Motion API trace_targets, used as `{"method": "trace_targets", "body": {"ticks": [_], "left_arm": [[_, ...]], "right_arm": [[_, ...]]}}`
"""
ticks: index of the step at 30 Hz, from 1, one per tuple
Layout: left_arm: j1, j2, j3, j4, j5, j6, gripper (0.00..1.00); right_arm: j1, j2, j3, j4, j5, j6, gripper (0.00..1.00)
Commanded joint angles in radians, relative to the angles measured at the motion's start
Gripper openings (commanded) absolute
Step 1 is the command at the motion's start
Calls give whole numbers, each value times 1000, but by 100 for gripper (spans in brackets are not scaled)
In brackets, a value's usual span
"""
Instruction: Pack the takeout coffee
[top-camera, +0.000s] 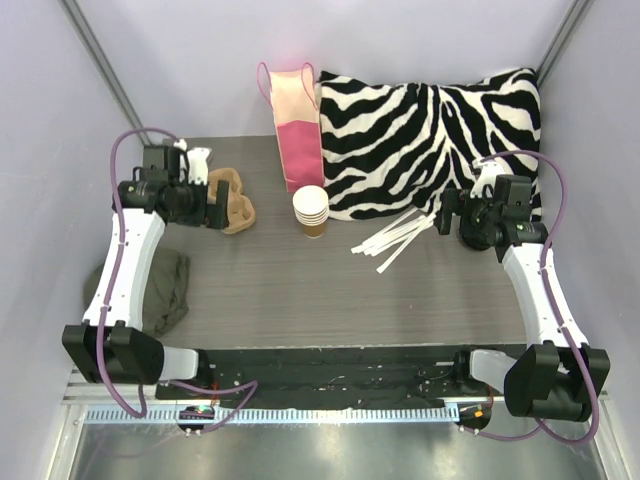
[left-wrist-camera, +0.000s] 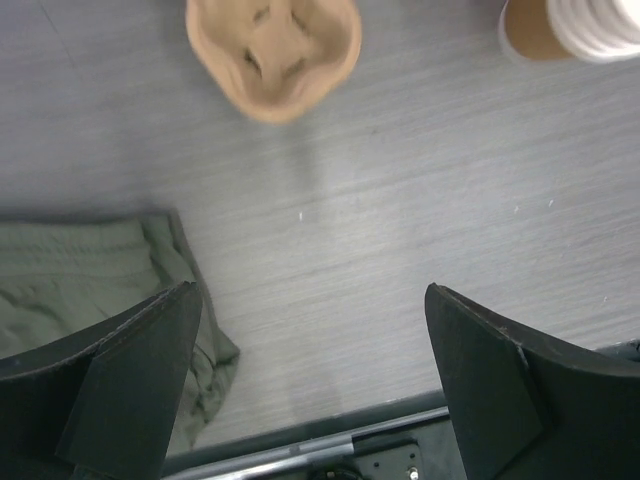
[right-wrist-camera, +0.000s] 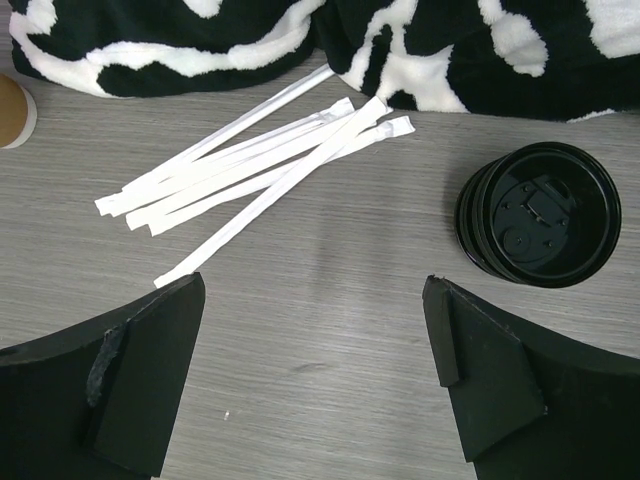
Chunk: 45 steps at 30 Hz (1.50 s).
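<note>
Grey wood-grain tabletop runs open from the arm bases up to mid-frame, with white walls close on both sides. Stacked paper cups, the bottom one kraft-brown, stand at centre, just below the pink bag. The left gripper hovers at left beside the pulp carrier, jaws spread. The right gripper hovers at right near the straws and black lids, jaws also spread.

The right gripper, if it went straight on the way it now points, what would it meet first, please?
Most likely the zebra-striped cushion, behind the wrapped straws and the stack of black lids; the right gripper seems aimed at neither, though depth is unclear.
</note>
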<state>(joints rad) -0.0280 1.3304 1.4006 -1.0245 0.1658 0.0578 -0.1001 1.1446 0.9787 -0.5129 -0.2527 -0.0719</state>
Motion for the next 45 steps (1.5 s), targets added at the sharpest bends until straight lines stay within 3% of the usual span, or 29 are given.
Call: {"method": "trace_targets", "body": {"ticks": [1,8,17,24,30,45], "left_arm": [[-53,55,164,-9,-28,10,100],[-176,174,385,-11,-64,-36,100],[-375,410,540,47,-146,-102,96],[-429,581,621,41,-130,-145,63],[-429,631,630,47,-104,-185,46],[-431,701,597,70,-104,-227,29]], "right_arm": [[8,7,46,-2,-14,7,100],[11,4,37,-9,-17,9,100],[11,17,43,-35,-34,-2,100],[10,0,17,-44,-46,-11,100],[8,-3,8,-53,-85,-14,100],[-33,-20,2,-49,-143,21,100]]}}
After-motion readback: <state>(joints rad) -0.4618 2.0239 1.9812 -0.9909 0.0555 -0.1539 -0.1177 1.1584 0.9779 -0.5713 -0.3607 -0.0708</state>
